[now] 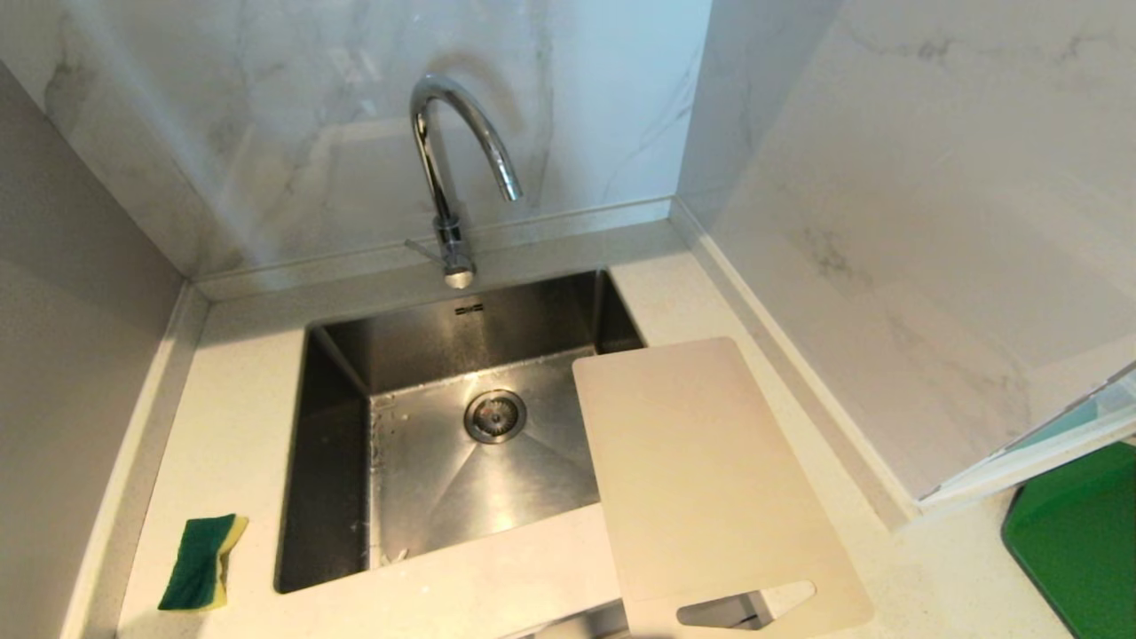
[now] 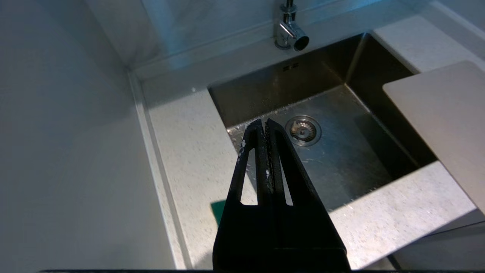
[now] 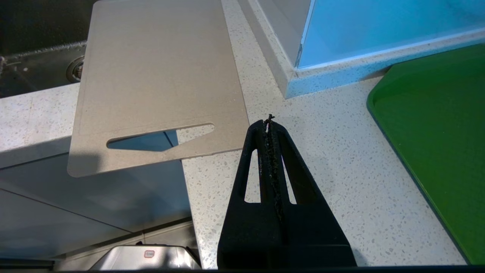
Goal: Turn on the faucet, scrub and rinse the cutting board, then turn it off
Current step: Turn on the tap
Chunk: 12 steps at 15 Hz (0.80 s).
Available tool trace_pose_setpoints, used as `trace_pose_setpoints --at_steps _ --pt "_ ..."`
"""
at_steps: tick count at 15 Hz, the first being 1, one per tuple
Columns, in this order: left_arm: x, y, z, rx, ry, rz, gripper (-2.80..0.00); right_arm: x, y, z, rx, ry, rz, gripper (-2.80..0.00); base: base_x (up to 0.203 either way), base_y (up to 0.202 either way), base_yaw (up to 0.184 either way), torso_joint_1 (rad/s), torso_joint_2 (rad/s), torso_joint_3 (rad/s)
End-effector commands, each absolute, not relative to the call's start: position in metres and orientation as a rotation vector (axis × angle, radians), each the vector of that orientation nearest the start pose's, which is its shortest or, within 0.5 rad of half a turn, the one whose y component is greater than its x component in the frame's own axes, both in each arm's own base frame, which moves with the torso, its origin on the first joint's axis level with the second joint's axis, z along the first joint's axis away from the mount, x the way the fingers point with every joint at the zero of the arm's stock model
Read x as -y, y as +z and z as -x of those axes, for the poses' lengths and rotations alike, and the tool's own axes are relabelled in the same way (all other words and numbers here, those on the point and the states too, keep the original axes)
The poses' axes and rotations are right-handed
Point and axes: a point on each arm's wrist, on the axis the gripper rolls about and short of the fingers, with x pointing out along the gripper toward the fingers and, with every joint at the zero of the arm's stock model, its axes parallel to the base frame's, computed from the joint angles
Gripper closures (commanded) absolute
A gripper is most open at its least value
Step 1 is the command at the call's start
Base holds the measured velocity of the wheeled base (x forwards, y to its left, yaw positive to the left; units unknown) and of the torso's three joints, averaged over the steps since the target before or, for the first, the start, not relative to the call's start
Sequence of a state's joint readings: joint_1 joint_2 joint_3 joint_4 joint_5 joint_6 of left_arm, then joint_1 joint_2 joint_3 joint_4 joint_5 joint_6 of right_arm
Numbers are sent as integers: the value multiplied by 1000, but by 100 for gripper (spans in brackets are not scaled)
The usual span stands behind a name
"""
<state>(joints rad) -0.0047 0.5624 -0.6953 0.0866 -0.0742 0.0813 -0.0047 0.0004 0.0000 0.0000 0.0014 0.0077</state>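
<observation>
At the far left of the head view a green and yellow sponge (image 1: 201,563) lies flat on the pale speckled tabletop (image 1: 232,382), near the front edge and just left of the sink (image 1: 337,461). The left end effector (image 2: 264,122) shows only in its own wrist view, its two black fingers pressed together with nothing between them, hanging above the left part of the sink with the green of the sponge peeking out beneath it. The steel sink is sunk into the tabletop, with its round drain (image 1: 495,415) near the middle of the basin floor. Behind the sink, at the back wall, stands the faucet (image 1: 448,177), upright, its arched spout curving forward and to the right over the basin and its thin lever (image 1: 422,248) sticking out to the left at the base. To the right, the cutting board (image 1: 710,479) lies flat over the sink's right rim, its left part overhanging the basin and its slotted handle end jutting past the tabletop's front edge. The right end effector (image 3: 269,122) also shows only in its own wrist view, fingers closed tight and empty, above bare tabletop just beside the board's handle end, between the board and a dark green tray (image 1: 1078,541) that lies at the far right.
</observation>
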Motion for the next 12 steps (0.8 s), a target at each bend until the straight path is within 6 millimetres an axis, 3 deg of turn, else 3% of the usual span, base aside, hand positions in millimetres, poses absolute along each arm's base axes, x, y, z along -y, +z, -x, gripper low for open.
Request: trace_pose_setpoints --at_steps 1,3,6,9,12 --pt "2 281 -47 -24 -85 -141 0 0 75 23 1 -3 -8 0 0 0 0 0 0 0" --pt "4 285 -46 -3 -136 -167 0 0 75 23 0 -3 -8 0 0 0 0 0 0 0" --pt "5 296 -61 -15 -164 -173 0 0 75 23 0 -3 -8 0 0 0 0 0 0 0" --pt "10 312 -101 -63 -194 -182 0 0 75 23 2 -3 -8 0 0 0 0 0 0 0" --pt "22 326 -154 -120 -239 -194 0 0 75 23 1 -3 -8 0 0 0 0 0 0 0"
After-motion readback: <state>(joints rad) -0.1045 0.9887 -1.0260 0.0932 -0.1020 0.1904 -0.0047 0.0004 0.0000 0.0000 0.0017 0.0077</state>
